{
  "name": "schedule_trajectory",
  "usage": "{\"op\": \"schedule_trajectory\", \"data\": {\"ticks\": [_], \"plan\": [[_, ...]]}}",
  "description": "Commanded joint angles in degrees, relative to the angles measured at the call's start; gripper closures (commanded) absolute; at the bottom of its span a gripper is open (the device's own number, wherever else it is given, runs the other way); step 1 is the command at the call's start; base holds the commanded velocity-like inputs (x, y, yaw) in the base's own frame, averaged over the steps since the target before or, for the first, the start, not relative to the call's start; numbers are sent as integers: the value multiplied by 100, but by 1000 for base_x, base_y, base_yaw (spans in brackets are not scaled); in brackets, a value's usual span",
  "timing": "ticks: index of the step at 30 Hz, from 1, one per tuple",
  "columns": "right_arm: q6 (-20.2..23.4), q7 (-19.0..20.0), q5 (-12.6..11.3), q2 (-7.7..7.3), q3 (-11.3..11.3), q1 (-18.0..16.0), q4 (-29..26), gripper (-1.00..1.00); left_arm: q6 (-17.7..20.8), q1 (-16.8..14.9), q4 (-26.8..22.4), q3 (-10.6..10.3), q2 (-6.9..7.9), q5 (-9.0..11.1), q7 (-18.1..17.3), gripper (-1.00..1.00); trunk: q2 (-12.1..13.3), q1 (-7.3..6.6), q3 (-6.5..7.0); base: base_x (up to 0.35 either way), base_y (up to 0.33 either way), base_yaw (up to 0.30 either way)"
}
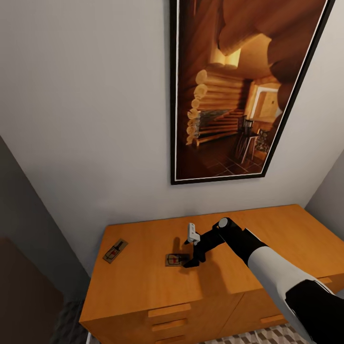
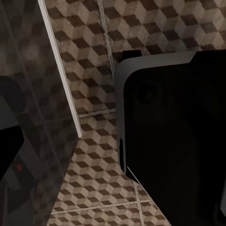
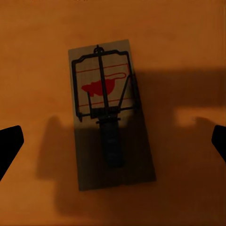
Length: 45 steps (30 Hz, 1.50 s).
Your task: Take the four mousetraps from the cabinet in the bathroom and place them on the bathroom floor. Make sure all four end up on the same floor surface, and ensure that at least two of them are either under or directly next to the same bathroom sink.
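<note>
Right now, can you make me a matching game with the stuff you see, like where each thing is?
Things:
1. mousetrap with nothing near it
2. mousetrap by the arm
3. framed picture
4. drawer handles

Places:
A. hanging on the wall above the cabinet
B. on the cabinet's front, below its top
C. near the cabinet top's left end
D. mid-top, under the right end effector

Pairs: 1-C, 2-D, 3-A, 4-B
</note>
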Motion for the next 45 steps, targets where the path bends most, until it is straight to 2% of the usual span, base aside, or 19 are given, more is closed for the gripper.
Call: {"op": "schedule_trajectory", "data": {"ticks": [1, 13, 45], "plan": [[0, -4, 0, 1, 0, 0, 0, -100, 0, 0, -1, 0, 0, 0, 0, -100, 0, 0, 0, 0, 0, 0], [0, -222, 0, 21, 9, 0, 0, -100, 0, 1, -3, 0, 0, 0, 0, -100, 0, 0, 0, -3, 1, 0], [0, -237, 0, 19, 9, 0, 9, -100, -16, 5, -6, 0, -9, 0, 0, -100, 0, 0, 0, -11, 5, 0]]}}
